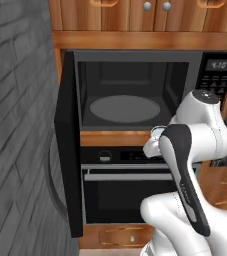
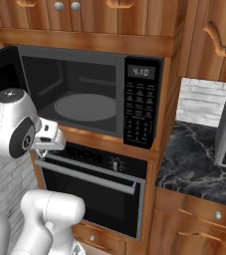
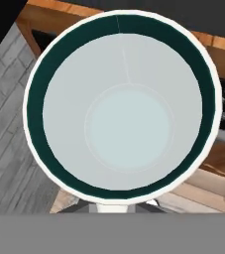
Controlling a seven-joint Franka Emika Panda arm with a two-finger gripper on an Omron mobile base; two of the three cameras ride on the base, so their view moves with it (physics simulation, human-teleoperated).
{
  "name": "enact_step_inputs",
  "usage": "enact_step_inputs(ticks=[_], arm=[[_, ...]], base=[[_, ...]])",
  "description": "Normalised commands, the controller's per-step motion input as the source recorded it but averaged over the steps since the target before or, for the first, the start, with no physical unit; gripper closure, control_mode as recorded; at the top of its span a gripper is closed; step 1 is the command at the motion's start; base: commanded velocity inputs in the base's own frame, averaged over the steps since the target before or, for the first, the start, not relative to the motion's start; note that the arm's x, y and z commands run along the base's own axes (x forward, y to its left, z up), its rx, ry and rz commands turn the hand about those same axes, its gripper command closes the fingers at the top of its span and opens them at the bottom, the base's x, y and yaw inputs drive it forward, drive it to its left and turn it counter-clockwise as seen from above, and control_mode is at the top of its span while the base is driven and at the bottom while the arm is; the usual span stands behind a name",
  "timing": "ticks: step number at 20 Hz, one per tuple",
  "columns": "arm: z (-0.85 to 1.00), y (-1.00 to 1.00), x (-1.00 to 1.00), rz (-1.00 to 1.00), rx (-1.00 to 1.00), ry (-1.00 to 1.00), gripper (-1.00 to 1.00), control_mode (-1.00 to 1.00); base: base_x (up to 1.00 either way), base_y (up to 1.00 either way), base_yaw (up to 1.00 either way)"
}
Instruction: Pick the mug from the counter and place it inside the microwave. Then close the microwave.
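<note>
Transport step, judged from the scene. The microwave [image 1: 135, 90], door [image 1: 67, 145] swung wide and turntable [image 1: 125, 108] bare, stands above and ahead of the gripper [image 1: 155, 142]; the next move calls for raising the load over the cavity sill and reaching inward. The arm is folded, elbow high, hand held level before the oven [image 2: 92, 189] below the cavity. The mug [image 3: 121, 106] sits clenched in the gripper, its open mouth facing the hand camera, off the counter [image 2: 199, 159].
</note>
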Motion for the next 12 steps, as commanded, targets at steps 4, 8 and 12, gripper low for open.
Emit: enact_step_inputs(ticks=[4, 8, 12], arm=[[0.03, 0.0, 0.0, -0.05, 0.09, -0.16, 1.0, -1.0], [0.24, -0.04, 0.0, -0.02, 0.13, -0.02, 1.0, -1.0], [0.59, -0.06, 0.0, 0.0, 0.05, 0.0, 1.0, -1.0]], base=[[0.0, 0.0, 0.0], [0.0, 0.0, 0.0], [0.0, 0.0, 0.0]])
